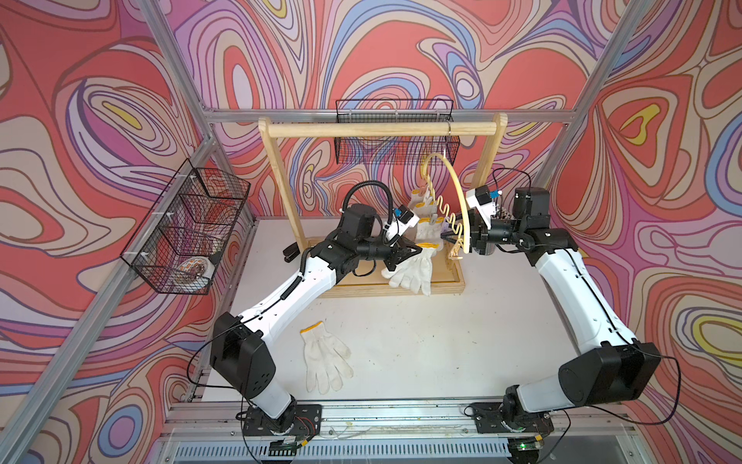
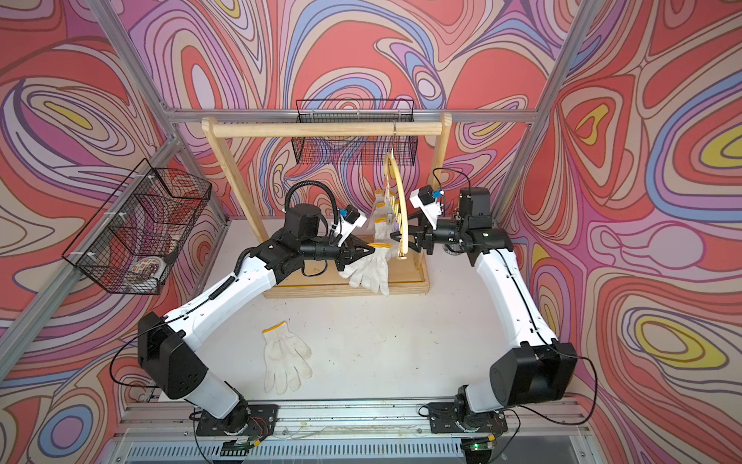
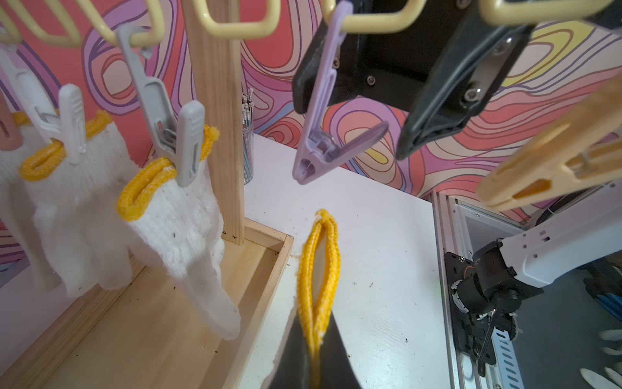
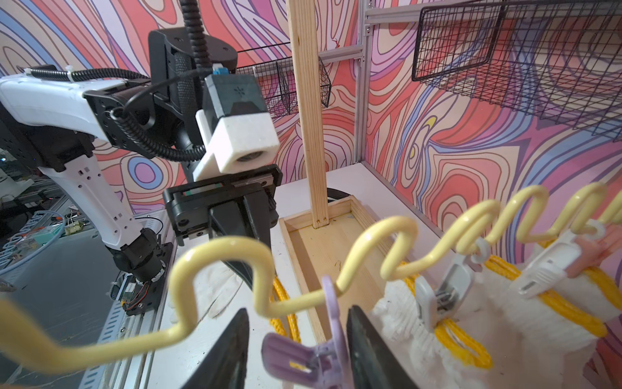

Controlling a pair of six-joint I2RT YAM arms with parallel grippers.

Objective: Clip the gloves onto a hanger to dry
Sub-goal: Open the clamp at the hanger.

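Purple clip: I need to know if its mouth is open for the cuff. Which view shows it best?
Left wrist view: the purple clip hangs whole, side-on, mouth shut. The right wrist view shows it close and blurred inside the right gripper. Both top views show it too small to read.

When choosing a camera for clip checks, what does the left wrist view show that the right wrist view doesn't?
Left wrist only: the yellow clip and the purple clip's shut mouth. Right wrist only: the left arm's camera and a wire basket. Both: the hanger, purple clip, clipped gloves, held glove's cuff.
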